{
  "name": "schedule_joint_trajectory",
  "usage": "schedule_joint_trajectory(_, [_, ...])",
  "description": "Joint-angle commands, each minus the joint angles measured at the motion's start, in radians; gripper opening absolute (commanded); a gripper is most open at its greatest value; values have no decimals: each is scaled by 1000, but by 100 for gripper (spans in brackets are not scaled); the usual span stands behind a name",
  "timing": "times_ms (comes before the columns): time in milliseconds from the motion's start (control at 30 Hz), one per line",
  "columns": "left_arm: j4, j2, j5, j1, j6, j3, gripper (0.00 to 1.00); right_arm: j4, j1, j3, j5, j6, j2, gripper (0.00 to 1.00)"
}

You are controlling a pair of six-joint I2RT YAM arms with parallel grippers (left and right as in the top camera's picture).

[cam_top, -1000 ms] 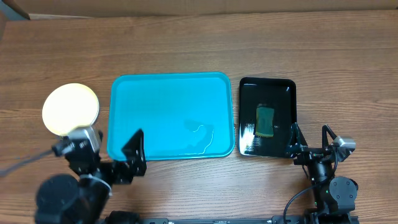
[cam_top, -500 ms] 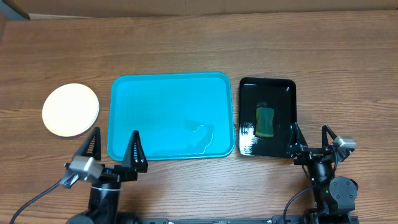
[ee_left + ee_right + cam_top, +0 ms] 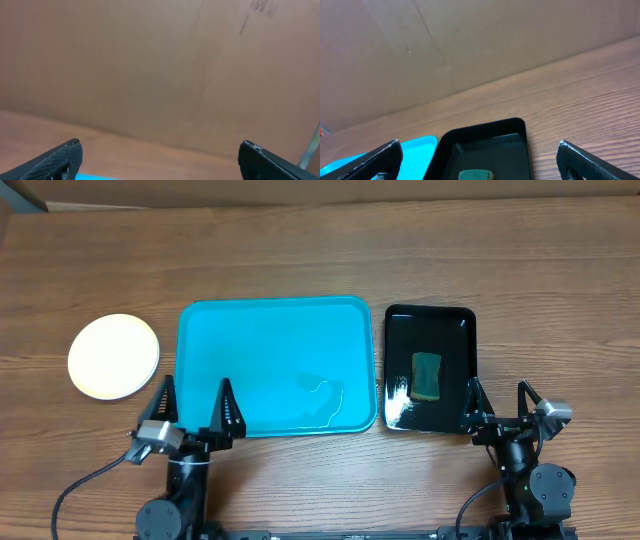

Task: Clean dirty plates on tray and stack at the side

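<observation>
Left tool [image 3: 196, 395]: I see it wide open with nothing in it, still moving over the near left corner of the tray [image 3: 270, 340].
Right tool [image 3: 497, 395]: same deal, spread wide and holding nothing, by the near right corner of the black tray [image 3: 450, 330].
Plates [image 3: 113, 356]: stacked on the surface [image 3: 300, 260] left of the tray, not touching it. The top one is pale yellow with a white edge under it. I can't count them from here.
Tray: there's a wet-looking streak [image 3: 322, 395] toward its near right.
Black tray: just right of the tray, with a green sponge [image 3: 427, 374] lying in it.
</observation>
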Motion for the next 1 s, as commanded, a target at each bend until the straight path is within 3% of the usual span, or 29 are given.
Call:
schedule_joint_trajectory(0, [-26, -11, -58, 6, 19, -26, 100, 6, -7, -11, -1, -3, -8, 100])
schedule_joint_trajectory(300, [-325, -11, -232, 7, 24, -26, 100, 6, -7, -11, -1, -3, -8, 100])
schedule_joint_trajectory(433, [-315, -11, -225, 17, 122, -26, 100, 6, -7, -11, -1, -3, -8, 100])
schedule_joint_trajectory(967, [-314, -11, -222, 31, 139, -26, 100, 6, -7, -11, -1, -3, -8, 100])
